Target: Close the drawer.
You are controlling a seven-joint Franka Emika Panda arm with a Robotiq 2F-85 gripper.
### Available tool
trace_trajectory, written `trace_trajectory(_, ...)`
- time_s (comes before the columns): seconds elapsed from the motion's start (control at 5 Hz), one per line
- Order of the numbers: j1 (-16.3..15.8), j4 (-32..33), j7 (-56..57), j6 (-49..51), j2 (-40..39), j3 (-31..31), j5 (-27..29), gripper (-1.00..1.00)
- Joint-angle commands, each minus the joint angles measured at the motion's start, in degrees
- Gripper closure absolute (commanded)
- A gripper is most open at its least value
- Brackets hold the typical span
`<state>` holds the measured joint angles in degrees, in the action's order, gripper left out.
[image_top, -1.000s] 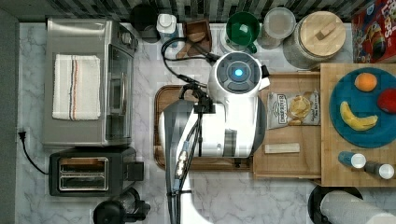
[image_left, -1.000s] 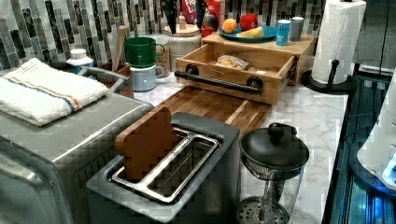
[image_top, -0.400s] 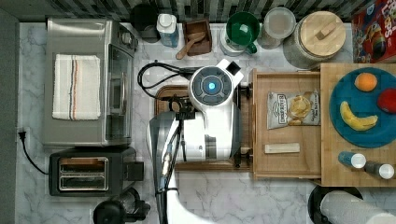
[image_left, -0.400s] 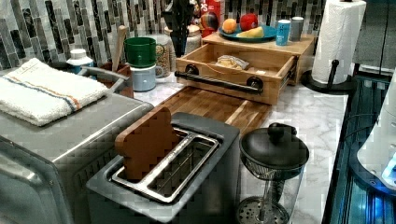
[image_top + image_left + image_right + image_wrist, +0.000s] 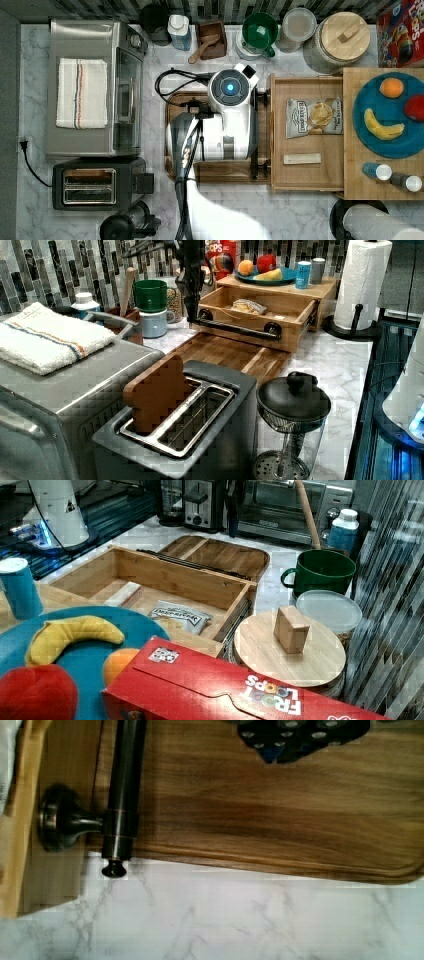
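Observation:
The drawer (image 5: 304, 146) is a light-wood tray pulled out from under a bamboo block, holding a chip bag (image 5: 314, 116) and a small white bar. Its black bar handle (image 5: 255, 135) faces the top view's left. My white arm (image 5: 230, 120) hangs over the dark board just off that handle. In the left view the dark gripper (image 5: 192, 310) points down beside the far end of the handle (image 5: 240, 329). The wrist view has the handle's end (image 5: 122, 795) and its round mount (image 5: 55, 817) close by, with the dark board (image 5: 15, 870) behind them.
A dark brown cutting board (image 5: 215, 171) lies under the arm on the marble counter (image 5: 250, 920). A toaster oven (image 5: 90, 87) and toaster (image 5: 95, 185) stand at the top view's left. A green mug (image 5: 259, 31) and jars line the back. The bamboo block (image 5: 360, 190) carries a blue plate.
The arm has swung toward the top view's left and the gripper has come down beside the handle's far end. The drawer has not moved.

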<state>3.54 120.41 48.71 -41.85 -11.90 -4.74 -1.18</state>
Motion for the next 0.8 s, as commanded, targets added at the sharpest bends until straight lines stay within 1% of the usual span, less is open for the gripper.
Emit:
trace_trajectory(0.2,0.9,9.3,-3.5,-7.1,1.9,-2.0,-2.2,1.00)
trace_trajectory(0.4,1.6,9.9,-5.5,-7.2,2.4,-2.7,-3.3,1.00)
trace_trajectory(0.6,3.2,9.3,-2.7,-8.6,0.9,-2.2,-2.8,1.00)
trace_trajectory(0.8,5.3,8.4,2.7,-10.3,0.0,-1.3,-2.6,1.00)
